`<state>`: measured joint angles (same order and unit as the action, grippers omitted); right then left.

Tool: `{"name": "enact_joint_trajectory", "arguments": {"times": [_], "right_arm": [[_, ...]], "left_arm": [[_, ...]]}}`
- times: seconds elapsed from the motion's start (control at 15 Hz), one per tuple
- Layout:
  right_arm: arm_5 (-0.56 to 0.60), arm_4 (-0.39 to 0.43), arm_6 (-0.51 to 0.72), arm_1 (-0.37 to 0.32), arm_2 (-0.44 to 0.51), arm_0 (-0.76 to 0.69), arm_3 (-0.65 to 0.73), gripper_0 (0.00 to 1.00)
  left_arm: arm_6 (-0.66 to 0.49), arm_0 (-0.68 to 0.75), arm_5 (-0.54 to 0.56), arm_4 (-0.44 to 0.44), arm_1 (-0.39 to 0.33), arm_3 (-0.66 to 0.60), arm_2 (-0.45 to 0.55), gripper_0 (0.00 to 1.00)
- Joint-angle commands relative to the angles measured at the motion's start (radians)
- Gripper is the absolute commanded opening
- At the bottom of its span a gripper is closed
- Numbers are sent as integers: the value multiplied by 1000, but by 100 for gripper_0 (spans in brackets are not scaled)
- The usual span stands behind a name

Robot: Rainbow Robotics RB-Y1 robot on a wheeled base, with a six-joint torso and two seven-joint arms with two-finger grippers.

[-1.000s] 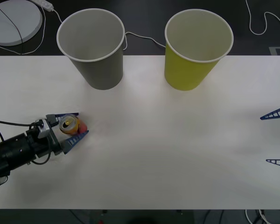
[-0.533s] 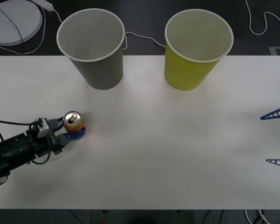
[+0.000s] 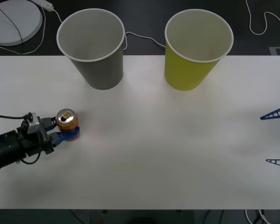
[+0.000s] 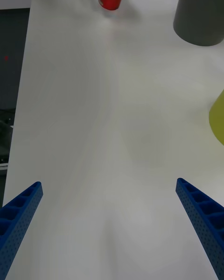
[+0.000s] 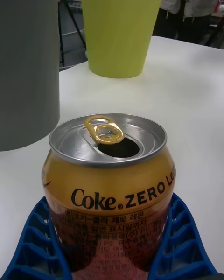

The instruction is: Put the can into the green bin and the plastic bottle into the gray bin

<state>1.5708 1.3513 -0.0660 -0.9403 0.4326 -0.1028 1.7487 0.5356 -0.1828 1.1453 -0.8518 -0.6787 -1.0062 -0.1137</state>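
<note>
Front view showed the white table (image 3: 177, 154) running across the picture, with the gray bin (image 3: 91, 46) and the green bin (image 3: 198, 49) standing upright at its far edge, gray toward the robot's left and green toward its right, well apart from each other. Neither bin carried any writing that could be read.

Near the table's left side stood the can (image 3: 66, 122), upright, its shiny top with the open pull-tab hole facing up. The left gripper (image 3: 60, 129) reached in from the left edge, and its blue ribbed fingers (image 5: 179, 242) were closed against both sides of the can. From the left wrist, black lettering on the can read "Coke ZERO", with small print beneath too fine to make out.

The right gripper (image 4: 112, 228) hung over the table's right edge, fingers spread wide and holding nothing.
</note>
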Motion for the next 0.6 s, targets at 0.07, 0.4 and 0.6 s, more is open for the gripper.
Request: {"name": "enact_joint_trajectory", "arguments": {"times": [0.07,0.4,0.6], "right_arm": [[0,0,0,0,0,0,0,100],[0,0,0,0,0,0,0,100],[0,0,0,0,0,0,0,100]], "left_arm": [[-131,57,-12,-76,-50,-141,51,0],[-450,195,-15,-325,-105,-486,224,0],[-654,249,-9,-420,-159,-672,282,0]]}}
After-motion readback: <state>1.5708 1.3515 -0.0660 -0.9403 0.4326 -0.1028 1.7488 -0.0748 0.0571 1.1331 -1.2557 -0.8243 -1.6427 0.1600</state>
